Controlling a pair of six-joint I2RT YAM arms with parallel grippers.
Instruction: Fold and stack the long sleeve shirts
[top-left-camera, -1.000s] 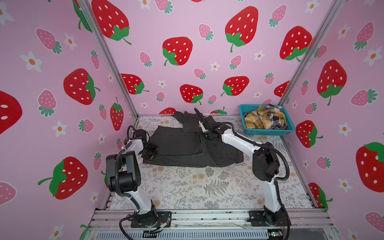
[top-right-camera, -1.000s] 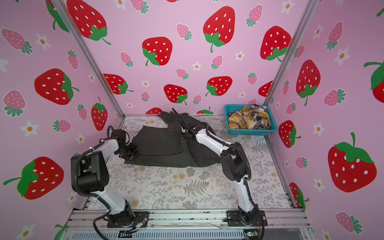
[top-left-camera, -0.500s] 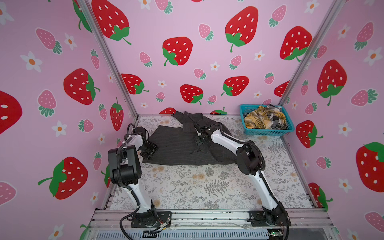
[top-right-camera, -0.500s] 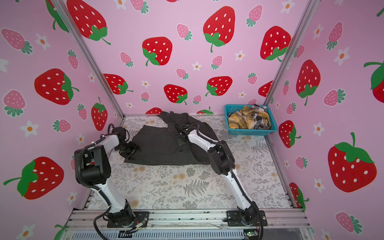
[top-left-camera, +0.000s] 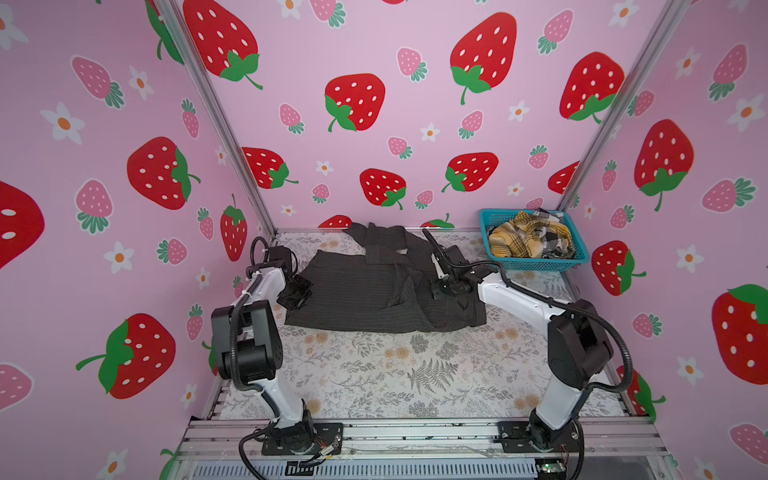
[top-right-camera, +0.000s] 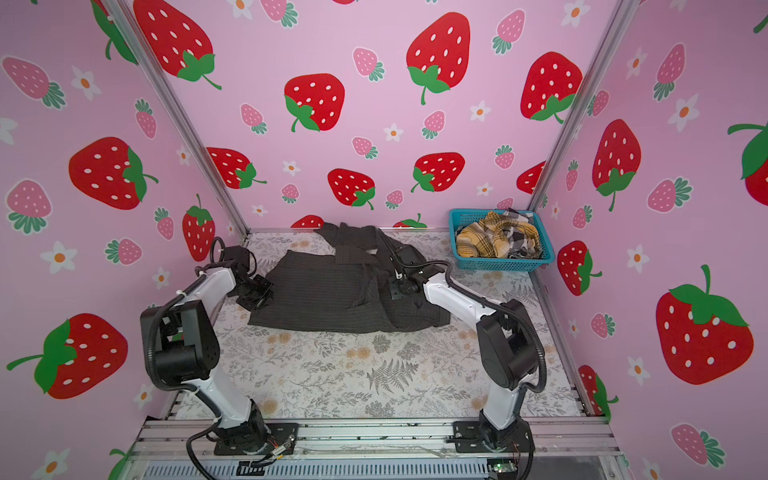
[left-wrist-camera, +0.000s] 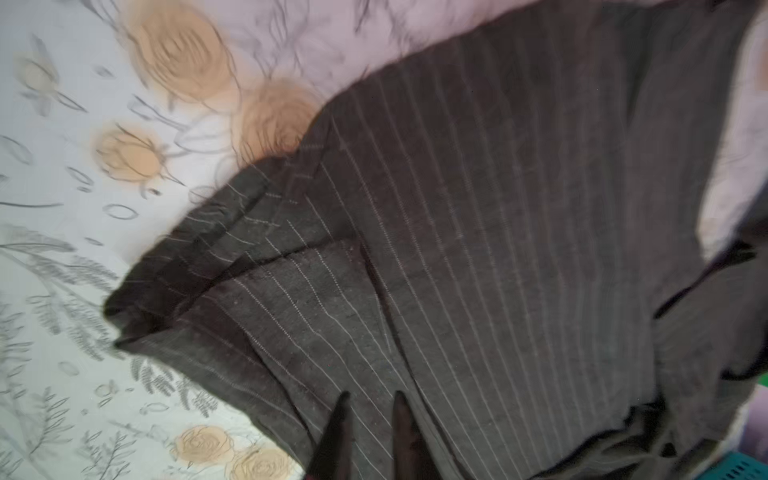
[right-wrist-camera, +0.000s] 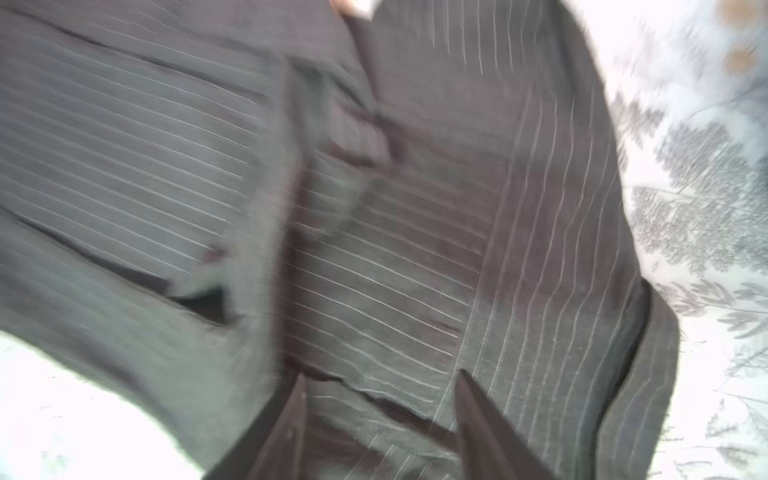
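Right of the pinstriped shirt (top-left-camera: 357, 291), a basket (top-left-camera: 536, 264) holds more shirts (top-left-camera: 523, 243); left jaws barely apart, right jaws wide.

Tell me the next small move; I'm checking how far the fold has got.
Probably lower the right gripper and close its open fingers on the rumpled flap of the dark charcoal pinstriped cloth shirt: that side lies bunched, while its other side lies flat.

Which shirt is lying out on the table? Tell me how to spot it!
Look at the flowery table inside the strawberry walls. Spread across its far half, left of the blue basket in both top views, lies one dark shirt. It is charcoal with thin pale stripes, unlike the yellow plaid shirt bunched in the basket.
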